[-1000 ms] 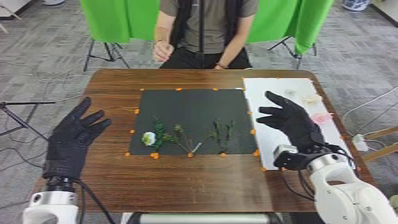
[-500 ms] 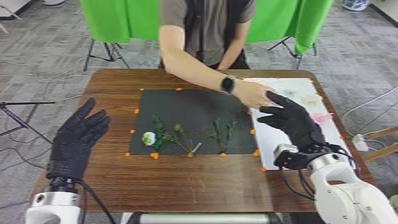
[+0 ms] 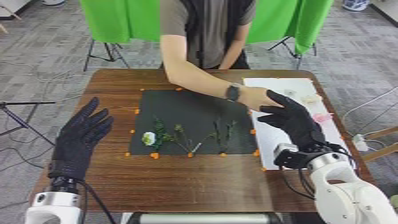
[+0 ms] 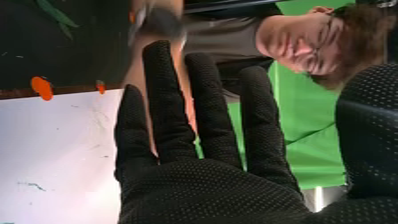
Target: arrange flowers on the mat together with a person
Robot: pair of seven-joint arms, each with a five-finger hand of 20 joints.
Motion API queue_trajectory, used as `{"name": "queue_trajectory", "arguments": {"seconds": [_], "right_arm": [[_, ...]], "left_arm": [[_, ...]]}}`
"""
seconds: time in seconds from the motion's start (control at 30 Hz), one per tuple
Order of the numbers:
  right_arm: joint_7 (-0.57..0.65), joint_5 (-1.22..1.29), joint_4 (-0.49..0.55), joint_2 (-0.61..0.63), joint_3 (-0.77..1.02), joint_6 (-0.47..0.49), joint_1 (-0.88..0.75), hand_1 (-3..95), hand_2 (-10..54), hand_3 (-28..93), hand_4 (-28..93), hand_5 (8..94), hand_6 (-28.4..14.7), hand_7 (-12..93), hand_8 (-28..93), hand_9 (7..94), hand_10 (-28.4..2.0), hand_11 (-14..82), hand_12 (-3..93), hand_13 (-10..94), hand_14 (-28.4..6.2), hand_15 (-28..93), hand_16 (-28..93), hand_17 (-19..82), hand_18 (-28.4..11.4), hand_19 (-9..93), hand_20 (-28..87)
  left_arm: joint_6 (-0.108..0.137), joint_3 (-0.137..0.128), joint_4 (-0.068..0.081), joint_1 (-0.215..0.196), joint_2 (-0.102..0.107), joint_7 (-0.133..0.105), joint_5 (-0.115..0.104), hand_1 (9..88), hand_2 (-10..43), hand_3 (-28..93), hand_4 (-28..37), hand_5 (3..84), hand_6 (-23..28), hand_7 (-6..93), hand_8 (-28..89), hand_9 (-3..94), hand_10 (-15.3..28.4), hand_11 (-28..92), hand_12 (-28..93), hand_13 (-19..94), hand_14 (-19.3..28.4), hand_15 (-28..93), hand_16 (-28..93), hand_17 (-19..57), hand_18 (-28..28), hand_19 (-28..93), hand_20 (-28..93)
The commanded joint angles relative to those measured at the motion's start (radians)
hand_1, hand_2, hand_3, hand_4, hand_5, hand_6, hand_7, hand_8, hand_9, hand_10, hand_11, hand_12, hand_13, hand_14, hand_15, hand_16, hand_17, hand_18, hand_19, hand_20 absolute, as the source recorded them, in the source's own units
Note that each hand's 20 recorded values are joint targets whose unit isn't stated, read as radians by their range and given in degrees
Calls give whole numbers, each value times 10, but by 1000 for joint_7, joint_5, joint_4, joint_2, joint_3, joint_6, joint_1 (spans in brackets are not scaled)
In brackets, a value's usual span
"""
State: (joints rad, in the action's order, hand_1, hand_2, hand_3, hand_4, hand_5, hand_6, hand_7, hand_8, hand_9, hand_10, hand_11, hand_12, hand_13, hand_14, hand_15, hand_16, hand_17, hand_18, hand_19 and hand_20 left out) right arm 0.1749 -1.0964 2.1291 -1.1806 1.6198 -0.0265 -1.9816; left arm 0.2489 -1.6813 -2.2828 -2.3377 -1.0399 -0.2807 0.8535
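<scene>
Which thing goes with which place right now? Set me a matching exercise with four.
1. Green stems
2. Pink flower
3. Left robot hand
4. Right robot hand

A. Right by the person's hand
B. Lying on the white sheet
C. To the left of the dark mat
D. On the dark mat

Pairs: 1-D, 2-B, 3-C, 4-A

The robot's left arm comes in from the bottom edge of the head view, its black-gloved left hand pointing away from the robot, fingers extended and relaxed. The right arm angles inward, and its gloved right hand is open. In the right wrist view, its fingers stand nearly straight, slightly spread, with the thumb well apart.
</scene>
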Motion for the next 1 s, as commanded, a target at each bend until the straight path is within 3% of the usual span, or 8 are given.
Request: {"name": "queue_trajectory", "arguments": {"seconds": [0.03,0.5,1.0], "right_arm": [[-5,-9,3,-5,3,-10,-10,255,6,640,-283,427,44,147,-140,513,-130,142,142,421,-160,373,147,44,-187,385,209],[0,-17,-4,-3,-7,-17,1,256,7,639,-283,430,44,147,-140,518,-132,147,142,422,-159,379,145,43,-187,384,210],[15,-41,0,2,-6,-34,3,253,5,647,-283,433,45,152,-142,524,-133,154,143,424,-159,390,146,43,-187,387,211]], "left_arm": [[-11,1,-6,-7,-7,13,3,208,51,786,-281,325,43,76,-82,325,156,141,97,249,201,245,-24,-70,247,507,28],[14,13,-6,-10,10,-12,-17,209,51,784,-279,326,45,76,-81,335,163,153,101,254,210,272,-34,-71,249,512,26],[16,16,-5,-8,10,-12,-18,209,51,786,-279,327,46,77,-82,341,167,162,102,259,216,291,-42,-70,250,516,24]]}}
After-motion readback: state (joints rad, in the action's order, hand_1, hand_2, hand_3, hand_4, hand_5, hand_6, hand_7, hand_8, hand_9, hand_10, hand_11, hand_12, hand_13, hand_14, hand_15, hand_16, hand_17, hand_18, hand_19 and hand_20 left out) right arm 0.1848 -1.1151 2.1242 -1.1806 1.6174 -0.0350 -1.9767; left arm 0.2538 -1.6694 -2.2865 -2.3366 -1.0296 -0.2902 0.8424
